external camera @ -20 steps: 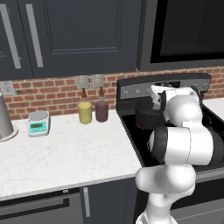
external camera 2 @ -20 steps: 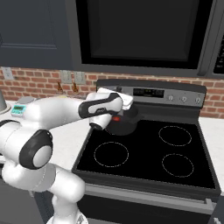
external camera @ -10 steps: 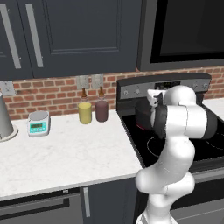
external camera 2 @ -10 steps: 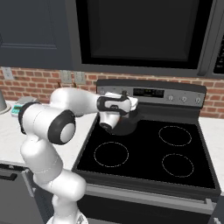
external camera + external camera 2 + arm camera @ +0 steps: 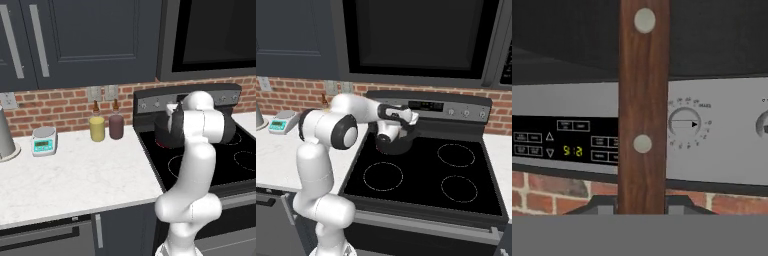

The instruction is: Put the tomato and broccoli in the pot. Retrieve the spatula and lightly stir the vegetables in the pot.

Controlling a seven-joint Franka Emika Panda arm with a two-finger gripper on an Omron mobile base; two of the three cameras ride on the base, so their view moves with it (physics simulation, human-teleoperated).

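Left of the stove, on the white surface: a small scale, then a yellow jar and a maroon jar side by side against the brick wall. On the stove's rear left burner sits the dark pot (contents hidden by the arm in both base views), with the gripper held right at it. In the hand view the gripper is clamped on the spatula, its brown riveted handle standing up across the stove's control panel; blade not visible.
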